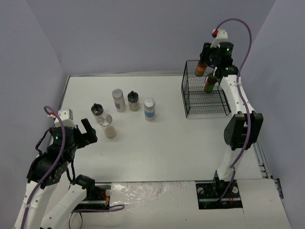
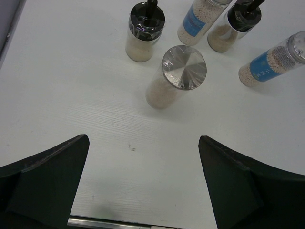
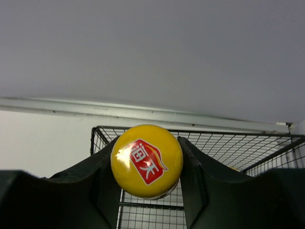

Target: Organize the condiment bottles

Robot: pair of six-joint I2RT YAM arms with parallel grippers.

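Over the far left corner of the black wire basket (image 1: 184,95), at the far right of the table (image 1: 157,148), my right pincer (image 3: 147,168) is clamped on a dark sauce bottle (image 1: 200,69). Its fingers press either side just under the yellow cap, carrying the bottle upright and clear of the rim so that, as I judge it, it can go straight down without snagging the wire. A second sauce bottle (image 1: 209,83) stands inside the basket, just near and right of the one I hold. The far left corner under my grip looks free, and the near half of the basket floor is bare, so there is room to lower without knocking the pair together. The back wall (image 1: 143,33) lies close behind the basket, leaving little room to swing farther out. At the near left of the table my left pincer (image 2: 143,142) hangs spread wide and holds nothing. It is aimed at a pale silver-lidded jar (image 2: 183,67), the closest of the five bottles waiting there, with bare table between us. Beyond that jar stand two black-capped shakers (image 2: 145,28) and two blue-labelled jars (image 2: 271,62) in a loose row. The left shaker sits near the closest jar's far left side, so a finger has less room there. The right and near sides look open. The middle of the table between the row and the basket offers a wide lane for carrying.
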